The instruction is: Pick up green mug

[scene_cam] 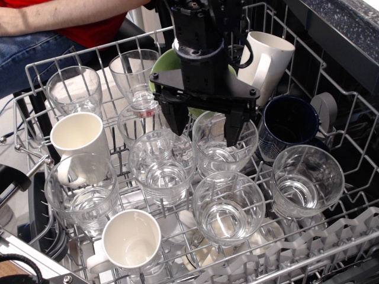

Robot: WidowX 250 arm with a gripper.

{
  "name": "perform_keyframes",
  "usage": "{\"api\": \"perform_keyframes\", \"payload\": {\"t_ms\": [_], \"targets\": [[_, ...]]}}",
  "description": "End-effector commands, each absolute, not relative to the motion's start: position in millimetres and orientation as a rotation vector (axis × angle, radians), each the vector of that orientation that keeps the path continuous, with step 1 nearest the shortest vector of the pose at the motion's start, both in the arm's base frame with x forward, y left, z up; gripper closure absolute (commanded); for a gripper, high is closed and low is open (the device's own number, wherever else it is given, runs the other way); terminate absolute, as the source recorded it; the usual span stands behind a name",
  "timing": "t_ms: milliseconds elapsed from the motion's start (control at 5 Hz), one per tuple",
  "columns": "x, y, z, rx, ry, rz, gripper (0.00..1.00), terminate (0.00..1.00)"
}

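Observation:
The green mug [164, 65] stands in the back middle of the dishwasher rack [35, 71]. It is mostly hidden behind my arm; only part of its olive-green rim and a strip of its side show. My black gripper [204, 125] hangs just in front of it and over a clear glass [224, 145]. Its two fingers are spread wide and hold nothing. The left fingertip [175, 121] sits near the mug's lower edge. The mug's handle and lettering are hidden.
Several clear glasses fill the rack around the gripper. A white mug [269, 56] leans at the back right, a dark navy mug [290, 124] sits right of the gripper, and two more white mugs [80, 139] [130, 242] are at left and front. A person [59, 23] is at top left.

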State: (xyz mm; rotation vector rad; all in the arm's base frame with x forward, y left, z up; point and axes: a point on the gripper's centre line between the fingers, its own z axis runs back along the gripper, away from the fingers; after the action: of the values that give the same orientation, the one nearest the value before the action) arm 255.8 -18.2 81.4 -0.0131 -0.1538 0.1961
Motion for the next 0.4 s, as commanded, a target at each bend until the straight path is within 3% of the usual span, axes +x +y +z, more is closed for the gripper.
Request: {"api": "perform_keyframes", "payload": {"t_ms": [0,200], "targets": [[255.8,-18.2,81.4,-0.013,-0.154,0.196,0.00,0.00],[272.6,-26.4,89.3,-0.072,-0.192,0.318,0.00,0.00]]}}
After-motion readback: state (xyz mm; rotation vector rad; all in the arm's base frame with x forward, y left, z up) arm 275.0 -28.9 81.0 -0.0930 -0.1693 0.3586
